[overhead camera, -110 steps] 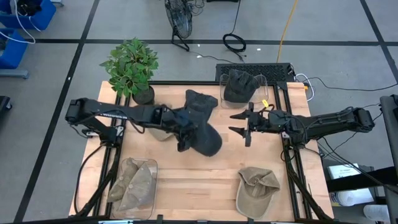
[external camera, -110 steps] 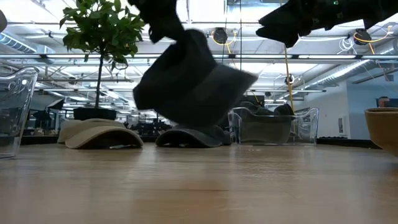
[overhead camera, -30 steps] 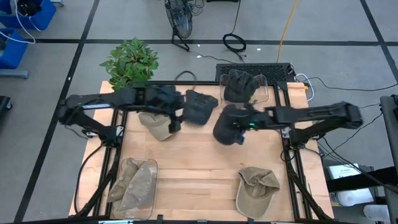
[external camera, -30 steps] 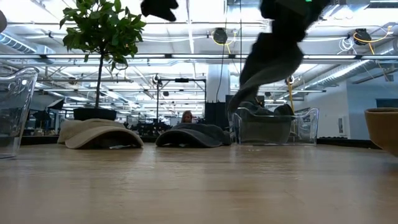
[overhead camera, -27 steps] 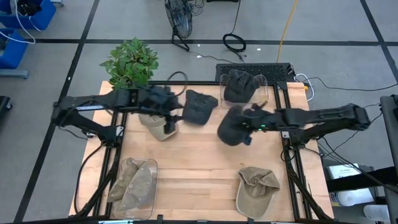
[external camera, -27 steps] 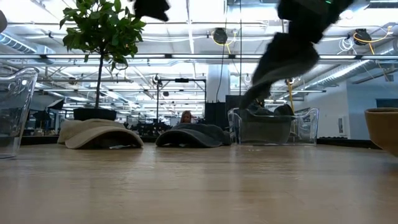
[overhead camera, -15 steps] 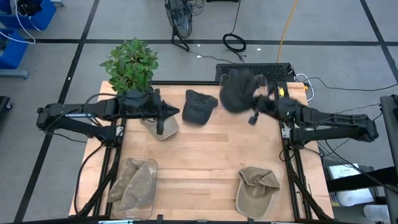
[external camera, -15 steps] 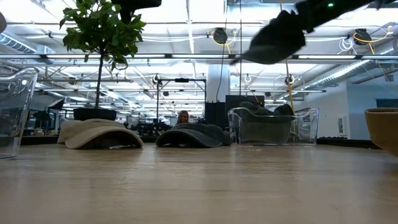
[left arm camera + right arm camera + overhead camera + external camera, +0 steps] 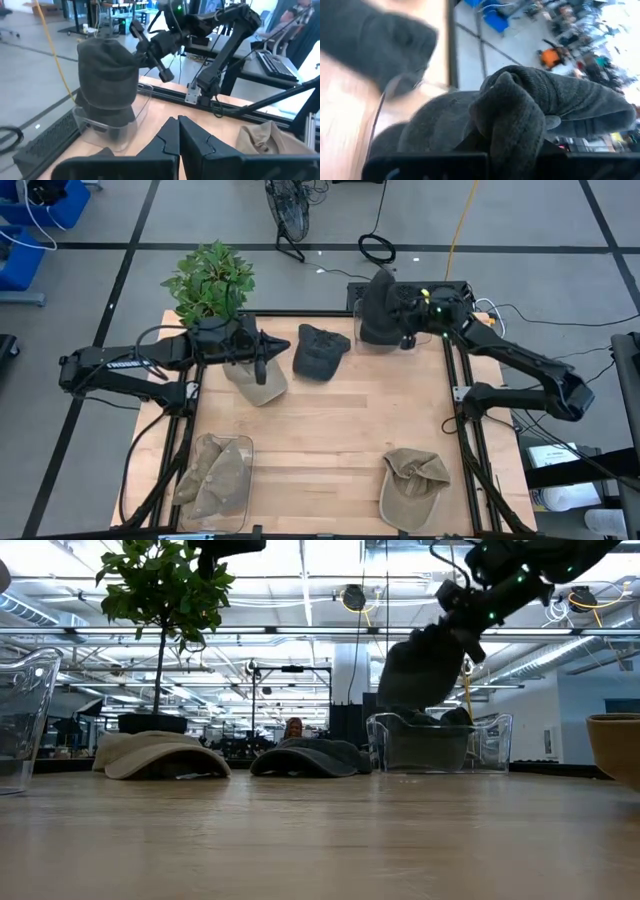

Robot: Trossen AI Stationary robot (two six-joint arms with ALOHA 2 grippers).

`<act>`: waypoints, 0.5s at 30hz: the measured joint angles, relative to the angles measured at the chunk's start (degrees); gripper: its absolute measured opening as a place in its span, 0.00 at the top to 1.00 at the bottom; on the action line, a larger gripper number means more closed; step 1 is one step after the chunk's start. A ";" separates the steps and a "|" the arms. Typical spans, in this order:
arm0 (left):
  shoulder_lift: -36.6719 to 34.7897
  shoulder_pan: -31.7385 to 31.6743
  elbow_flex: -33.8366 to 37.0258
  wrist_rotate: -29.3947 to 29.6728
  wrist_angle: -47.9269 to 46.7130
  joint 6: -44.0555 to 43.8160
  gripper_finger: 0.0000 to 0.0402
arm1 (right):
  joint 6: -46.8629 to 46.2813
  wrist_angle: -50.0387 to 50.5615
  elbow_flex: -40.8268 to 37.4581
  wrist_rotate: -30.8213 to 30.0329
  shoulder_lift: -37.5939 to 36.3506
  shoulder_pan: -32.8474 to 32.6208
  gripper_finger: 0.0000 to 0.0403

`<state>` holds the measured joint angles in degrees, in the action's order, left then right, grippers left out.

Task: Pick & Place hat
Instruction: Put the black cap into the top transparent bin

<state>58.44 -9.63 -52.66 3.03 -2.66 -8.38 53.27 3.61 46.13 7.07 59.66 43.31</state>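
Note:
A dark grey hat (image 9: 378, 298) hangs over the clear bin (image 9: 425, 325) at the table's far right, with my right gripper (image 9: 402, 315) shut on it. That bin holds another dark hat (image 9: 105, 116). In the low view the held hat (image 9: 420, 665) hangs just above the bin's rim (image 9: 440, 720). My left gripper (image 9: 283, 343) is shut and holds nothing. It hovers at the far left over a tan hat (image 9: 258, 380) lying on the table. A second dark hat (image 9: 320, 352) lies crown up at the far middle. My right gripper pinches a bunched fold of the hat's cloth (image 9: 512, 107) between its two fingers, at the hat's upper part (image 9: 131, 54). The fingers come from the table's right, slanting down. The hat hangs slack below them, over the bin.
A potted plant (image 9: 210, 285) stands at the far left corner. A clear bin with tan hats (image 9: 215, 478) sits at the near left. Another tan hat (image 9: 413, 485) lies at the near right. The middle of the wooden table (image 9: 330, 430) is bare.
My right gripper has carried the dark hat from over the table's middle toward the far right, to above the clear bin; the hat now hangs down there. My left gripper has drawn back toward the table's left and far side, over the tan hat.

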 joint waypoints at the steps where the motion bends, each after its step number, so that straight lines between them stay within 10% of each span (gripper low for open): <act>1: 0.06 -0.11 0.00 0.04 -0.09 -0.91 0.99 | 1.73 0.39 0.00 1.39 0.41 0.77 0.98; 15: 0.04 -0.10 0.00 2.59 2.38 -5.54 0.97 | 8.31 -10.77 -10.30 6.95 7.69 3.37 0.98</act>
<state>58.48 -9.74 -52.66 5.62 -0.28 -13.93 61.57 -7.16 35.83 14.02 67.35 46.69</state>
